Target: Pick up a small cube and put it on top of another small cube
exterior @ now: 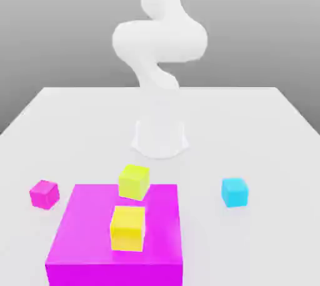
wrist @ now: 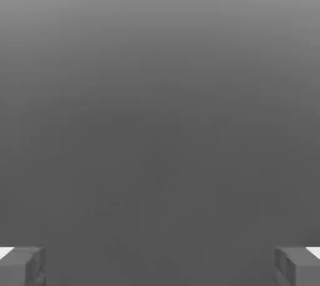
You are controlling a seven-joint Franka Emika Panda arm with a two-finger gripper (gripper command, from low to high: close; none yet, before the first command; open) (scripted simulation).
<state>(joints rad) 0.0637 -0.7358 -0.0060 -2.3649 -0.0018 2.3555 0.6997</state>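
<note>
Item: small cyan cube (exterior: 234,191), 1 unit, lying alone on the white table (exterior: 75,122), apart from the magenta and yellow cubes. Progress: nothing lifted or stacked. Pincer (wrist: 160,266) is standing wide apart, gripping nothing; no cube is lying between its fingertips (wrist: 22,265).

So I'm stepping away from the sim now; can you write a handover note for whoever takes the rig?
Gripper: open, nothing between the fingers, raised clear of the cubes.
Cyan cube: on the white table, exterior view's right, alone and untouched.
Small magenta cube: on the table at the exterior view's left.
Two yellow cubes: one on top of the large magenta block, one at its far edge.
Done: nothing yet.
Left: grasp the cyan cube, lift it, set it on another small cube.
</note>
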